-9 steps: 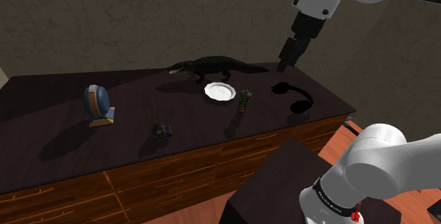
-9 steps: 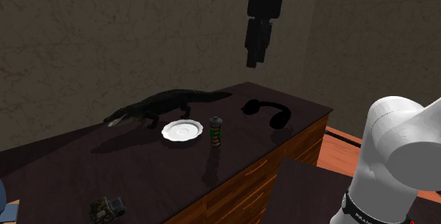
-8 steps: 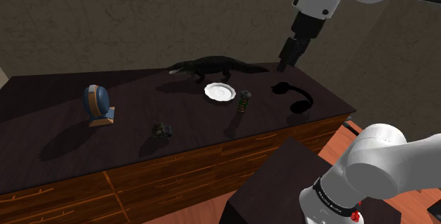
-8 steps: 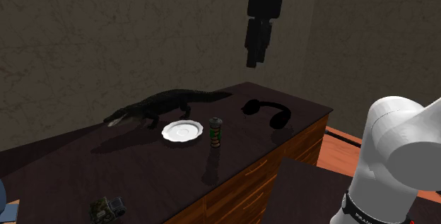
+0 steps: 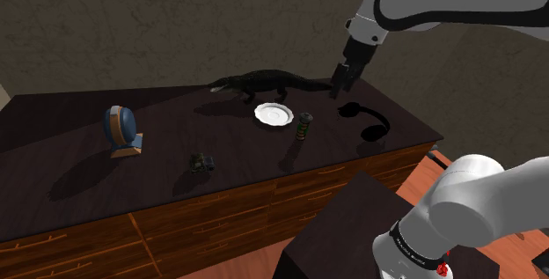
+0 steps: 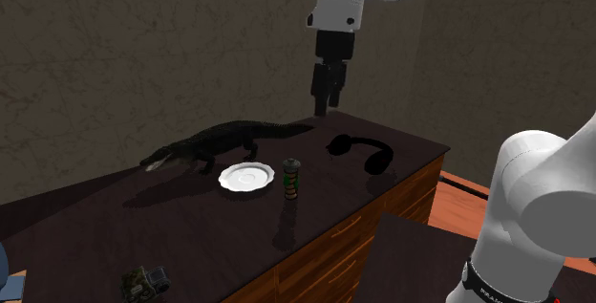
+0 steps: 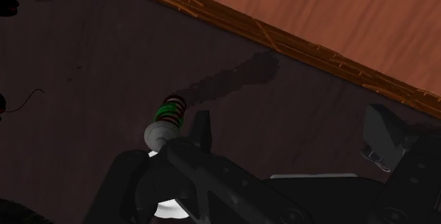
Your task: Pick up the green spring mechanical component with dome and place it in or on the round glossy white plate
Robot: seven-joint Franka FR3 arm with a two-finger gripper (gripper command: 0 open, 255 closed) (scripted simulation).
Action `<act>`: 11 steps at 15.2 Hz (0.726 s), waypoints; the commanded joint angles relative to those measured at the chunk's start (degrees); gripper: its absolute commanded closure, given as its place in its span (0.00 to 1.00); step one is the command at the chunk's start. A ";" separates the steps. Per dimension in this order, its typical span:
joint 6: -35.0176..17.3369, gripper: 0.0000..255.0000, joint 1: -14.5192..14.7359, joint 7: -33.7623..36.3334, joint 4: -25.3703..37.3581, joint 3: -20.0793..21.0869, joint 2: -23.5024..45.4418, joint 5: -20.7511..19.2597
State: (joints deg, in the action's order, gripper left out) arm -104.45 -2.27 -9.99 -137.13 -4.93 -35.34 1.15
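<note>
Currently: approach step, pick not yet begun. Gripper hangs above the table with fingers spread and nothing between them. Spring stands upright on the table, just beside the plate, on the shoulder view's right of it. Headphones lie near. Next move, as judged: shift over the spring, descend straddling it, then close without toppling it.
</note>
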 commanded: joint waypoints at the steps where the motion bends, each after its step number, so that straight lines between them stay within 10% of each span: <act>1: -3.47 0.00 -0.40 -1.31 0.07 -1.18 3.59 -0.46; 11: -18.40 0.00 -1.55 -7.26 3.33 -6.03 22.45 0.04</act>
State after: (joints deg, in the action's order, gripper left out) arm -121.54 -3.62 -16.30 -134.76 -10.30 -15.18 0.98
